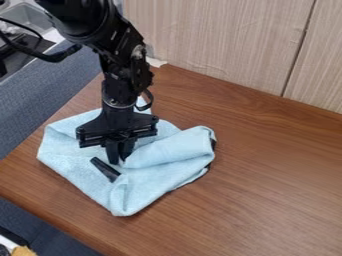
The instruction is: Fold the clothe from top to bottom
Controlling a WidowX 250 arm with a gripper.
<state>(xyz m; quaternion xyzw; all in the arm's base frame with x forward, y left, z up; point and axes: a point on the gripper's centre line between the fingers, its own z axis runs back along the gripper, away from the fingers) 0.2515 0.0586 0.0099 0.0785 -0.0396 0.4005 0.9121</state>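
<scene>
The black gripper (118,159) points down over the left-middle part of the light blue cloth (160,182). Its fingers are close together, with a bit of the cloth pinched at their tips. The cloth lies crumpled on the table, with a thick rolled fold running from the fingertips to its right corner. A short black piece (105,169) rests on the cloth just left of the fingertips. Dark patches show under the cloth's right edge.
The brown wooden table (280,185) extends to the right of the cloth. A pale wood-grain panel (220,45) stands along its back edge. Blue-grey fabric (40,110) lies beyond the left edge, with a black cable (50,56) above it.
</scene>
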